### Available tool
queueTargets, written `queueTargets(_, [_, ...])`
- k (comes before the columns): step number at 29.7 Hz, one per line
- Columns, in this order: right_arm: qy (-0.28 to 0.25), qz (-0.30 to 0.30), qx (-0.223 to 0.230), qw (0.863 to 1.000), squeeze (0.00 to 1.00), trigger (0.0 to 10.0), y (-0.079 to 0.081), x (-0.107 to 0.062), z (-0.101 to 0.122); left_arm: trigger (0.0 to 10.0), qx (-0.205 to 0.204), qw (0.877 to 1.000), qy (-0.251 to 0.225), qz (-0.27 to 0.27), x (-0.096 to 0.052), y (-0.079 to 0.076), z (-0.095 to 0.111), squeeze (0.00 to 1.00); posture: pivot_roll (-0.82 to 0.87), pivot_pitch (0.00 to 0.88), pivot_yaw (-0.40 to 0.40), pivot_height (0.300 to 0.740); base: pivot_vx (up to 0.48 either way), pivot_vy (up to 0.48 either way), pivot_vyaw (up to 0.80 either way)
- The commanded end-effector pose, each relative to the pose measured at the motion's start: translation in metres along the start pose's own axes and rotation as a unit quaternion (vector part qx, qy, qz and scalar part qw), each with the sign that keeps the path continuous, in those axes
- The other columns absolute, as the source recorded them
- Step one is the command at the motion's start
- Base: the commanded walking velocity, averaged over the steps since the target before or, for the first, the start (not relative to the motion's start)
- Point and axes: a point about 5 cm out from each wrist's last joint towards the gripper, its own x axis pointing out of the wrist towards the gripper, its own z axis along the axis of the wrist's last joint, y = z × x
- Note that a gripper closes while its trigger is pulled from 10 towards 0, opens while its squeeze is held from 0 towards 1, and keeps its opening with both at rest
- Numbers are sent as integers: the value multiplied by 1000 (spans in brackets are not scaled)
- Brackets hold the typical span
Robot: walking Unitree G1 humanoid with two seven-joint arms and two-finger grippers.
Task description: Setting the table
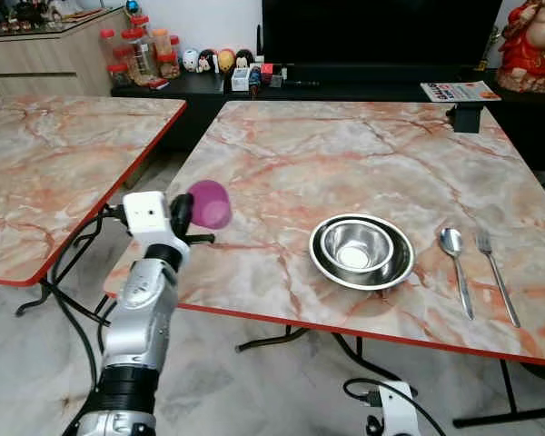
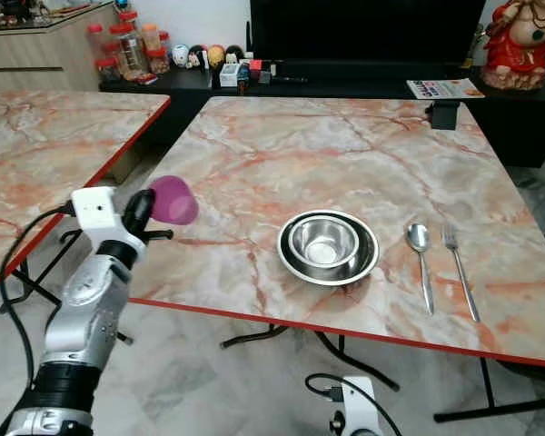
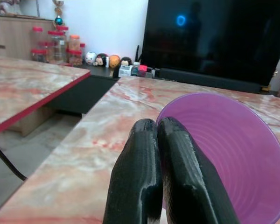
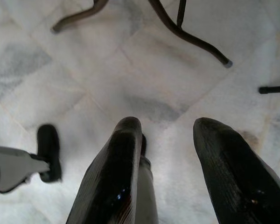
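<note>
- The left gripper (image 3: 151,186) is raised at the near left corner of a marble-patterned table (image 1: 345,154) edged in red.
- Its two black fingers (image 3: 135,177) are pressed together on the rim of a purple plastic cup (image 1: 209,203), which lies tipped on its side in the air above the table's left edge, its open mouth turned toward the wrist.
- A steel bowl (image 1: 357,246) sits inside a steel plate (image 1: 322,263) near the table's front edge.
- A spoon (image 1: 454,263) and a fork (image 1: 495,272) lie side by side just right of the plate.
- The right gripper (image 4: 175,154) hangs low over the pale tiled floor (image 4: 107,70), its fingers spread apart and holding nothing.
- A second marble table (image 1: 54,154) stands to the left.
</note>
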Motion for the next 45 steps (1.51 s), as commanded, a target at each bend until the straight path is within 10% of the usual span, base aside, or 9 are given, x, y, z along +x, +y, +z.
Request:
queueTargets(1, [-9,0,-1,1000,0,10000,0,0,3,10000,3,1000,-12,-2,1,-1,5,0,22,6,32,732,0,0,-563])
queueTargets(45, [-5,7,12,1000,0,10000,4,0,2,10000,19,999,-25,4,2,8,13,0,27,4,40,732,68,0,-273])
